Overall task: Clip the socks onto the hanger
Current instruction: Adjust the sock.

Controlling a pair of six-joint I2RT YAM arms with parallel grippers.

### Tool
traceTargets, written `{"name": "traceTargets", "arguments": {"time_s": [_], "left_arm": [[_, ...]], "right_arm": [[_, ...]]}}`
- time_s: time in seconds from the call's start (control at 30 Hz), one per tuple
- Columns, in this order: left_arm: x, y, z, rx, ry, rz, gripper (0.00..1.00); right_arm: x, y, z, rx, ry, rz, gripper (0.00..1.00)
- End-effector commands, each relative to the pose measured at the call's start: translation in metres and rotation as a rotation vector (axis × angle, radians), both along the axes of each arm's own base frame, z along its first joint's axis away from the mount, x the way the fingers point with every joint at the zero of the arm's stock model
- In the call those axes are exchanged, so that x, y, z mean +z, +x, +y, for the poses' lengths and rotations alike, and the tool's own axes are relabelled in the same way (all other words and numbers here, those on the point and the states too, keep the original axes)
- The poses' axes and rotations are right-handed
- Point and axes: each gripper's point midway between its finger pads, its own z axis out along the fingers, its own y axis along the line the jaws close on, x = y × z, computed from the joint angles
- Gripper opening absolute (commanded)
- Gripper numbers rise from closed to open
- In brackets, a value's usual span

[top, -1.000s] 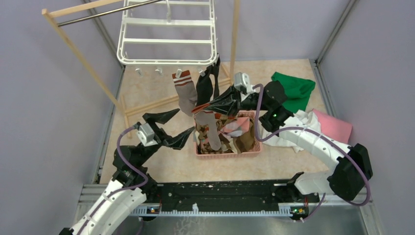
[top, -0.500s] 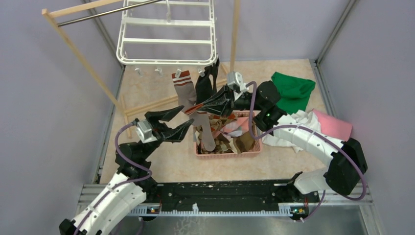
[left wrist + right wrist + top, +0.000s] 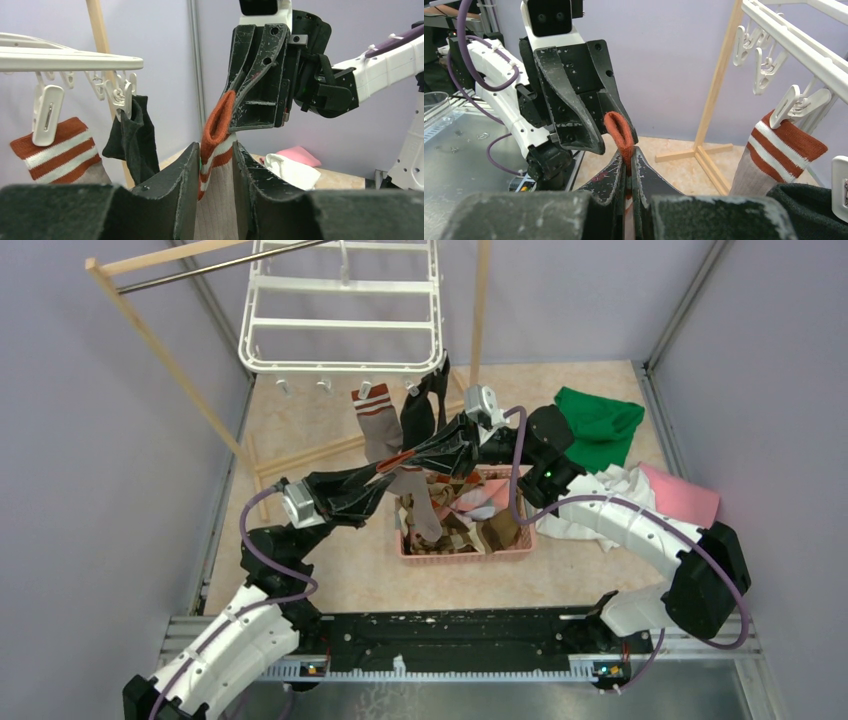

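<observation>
Two grippers meet on one sock [image 3: 216, 125], held in the air: the right gripper [image 3: 628, 159] is clamped shut on its orange cuff, while the left gripper [image 3: 212, 152] straddles the stripes below, and I cannot tell if it pinches. The left should clamp squarely before the right lets go. Then the cuff should be raised to a free clip [image 3: 325, 386] on the hanger [image 3: 340, 366] just behind.

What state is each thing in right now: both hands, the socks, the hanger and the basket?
right hand: shut on the held striped sock at its cuff
left hand: jaws either side of that sock, grip unclear
hung striped sock: clipped to the hanger
black sock: clipped beside it
pink basket: holds more socks
</observation>
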Motion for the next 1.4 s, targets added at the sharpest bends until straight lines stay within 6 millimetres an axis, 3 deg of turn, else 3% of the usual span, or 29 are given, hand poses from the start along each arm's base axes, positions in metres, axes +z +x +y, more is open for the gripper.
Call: {"name": "traceTargets", "arguments": {"time_s": [0.0, 0.17, 0.37, 0.47, 0.63, 0.8, 0.93, 1.03, 1.37], "left_arm": [[0.019, -0.012, -0.002, -0.044, -0.024, -0.078, 0.31], [0.02, -0.016, -0.005, -0.062, -0.007, -0.1, 0.0], [0.017, -0.014, 0.002, -0.019, 0.003, -0.095, 0.0], [0.017, -0.013, 0.007, 0.016, 0.013, -0.093, 0.0], [0.015, -0.013, 0.007, 0.031, 0.06, -0.083, 0.0], [0.016, -0.013, 0.005, 0.035, 0.106, -0.088, 0.0], [0.018, -0.013, 0.001, 0.017, 0.137, -0.086, 0.0], [0.019, -0.014, -0.001, 0.005, 0.144, -0.087, 0.0], [0.023, -0.016, 0.001, -0.005, 0.092, -0.078, 0.03]], "right_arm": [[0.03, -0.008, 0.001, 0.014, 0.066, -0.054, 0.0], [0.029, -0.008, 0.001, 0.014, 0.065, -0.053, 0.0], [0.029, -0.008, 0.001, 0.014, 0.063, -0.052, 0.0], [0.027, -0.01, 0.0, 0.018, 0.06, -0.061, 0.2], [0.024, -0.016, -0.001, 0.047, 0.045, -0.103, 0.44], [0.024, -0.023, -0.001, 0.09, 0.036, -0.144, 0.53], [0.024, -0.027, 0.003, 0.106, 0.029, -0.15, 0.51], [0.024, -0.029, 0.005, 0.111, 0.031, -0.144, 0.44], [0.035, -0.024, 0.006, 0.075, 0.067, -0.094, 0.01]]}}
